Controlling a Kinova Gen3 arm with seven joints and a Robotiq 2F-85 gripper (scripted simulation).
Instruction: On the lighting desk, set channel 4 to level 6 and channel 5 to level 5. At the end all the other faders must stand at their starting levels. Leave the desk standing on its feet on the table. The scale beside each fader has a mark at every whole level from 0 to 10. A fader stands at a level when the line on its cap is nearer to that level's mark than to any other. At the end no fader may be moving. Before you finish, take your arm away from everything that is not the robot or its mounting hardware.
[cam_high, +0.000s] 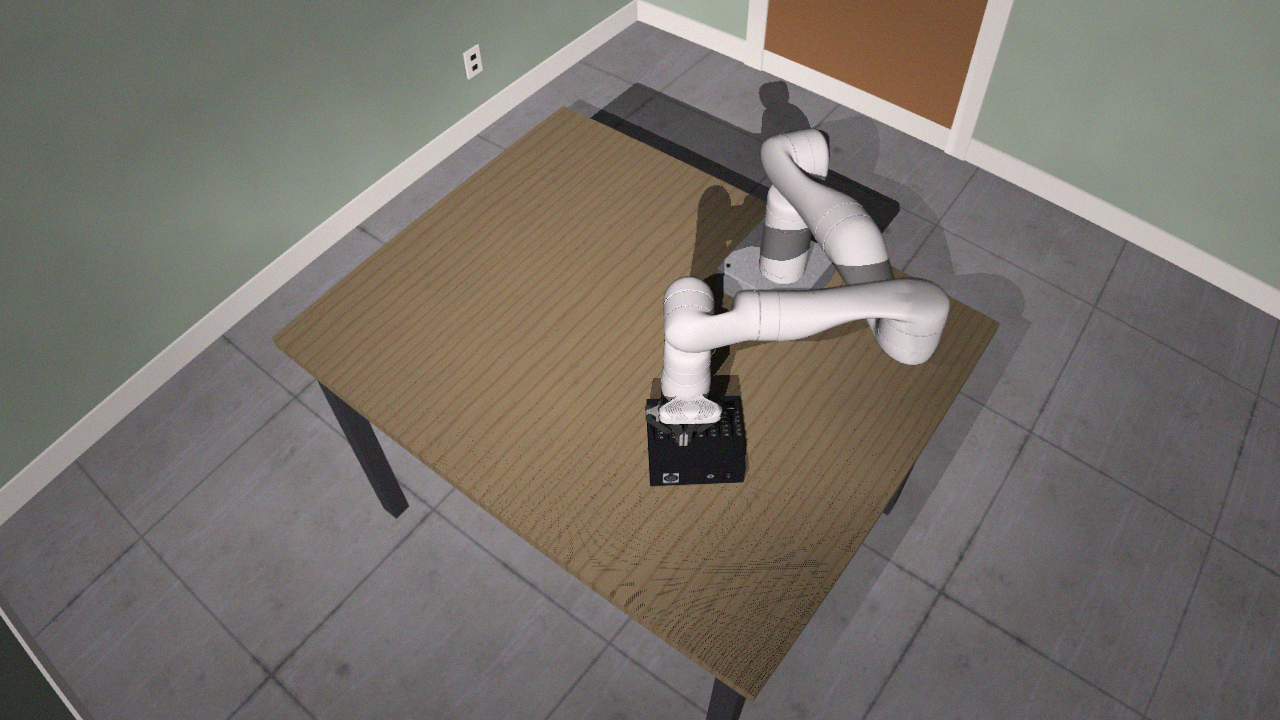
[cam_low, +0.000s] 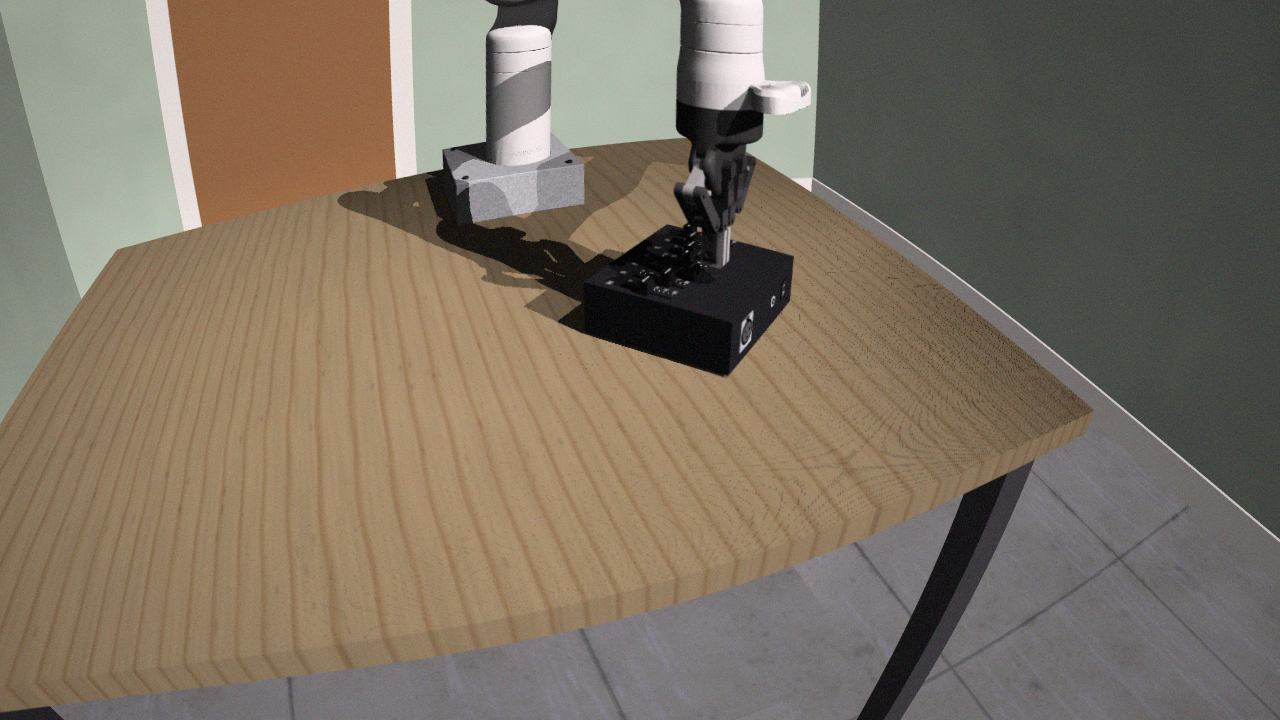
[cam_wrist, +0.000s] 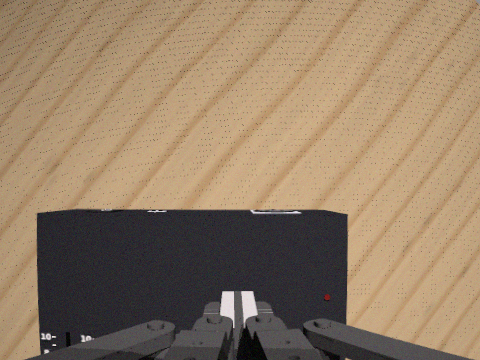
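- Starting nearest the wrist camera, the end effector (cam_wrist: 238, 314) shows its two pale fingertips pressed together, fully narrowed with nothing between them.
- It points straight down over the lighting desk (cam_low: 662, 317), a black box standing level on the wooden table (cam_low: 358, 429), toward the table's right side as the exterior view shows it.
- In the exterior view the closed tips reach down among the fader caps (cam_low: 657, 259) on the desk's top face, near the plain right-hand half of the panel; whether they actually touch a cap cannot be told.
- The closed, downward pose suggests the fingers are serving as a pusher against one fader rather than pinching it.
- Which channel they are working is not readable: the caps and scale marks are too small, and only a few pale numerals (cam_wrist: 48, 338) show at the wrist view's lower left.
- Progress therefore cannot be confirmed; judging by the pose, at least one fader adjustment is under way, and neither channel 4 nor channel 5 can be seen settled at its level.
- Left to do, as a judgement: finish both settings, lift away without nudging neighbouring caps, and leave the desk on its feet.
- Farther back, the arm's grey base block (cam_low: 562, 198) stands at the table's far edge, well apart from the desk, before an orange door (cam_low: 277, 98).
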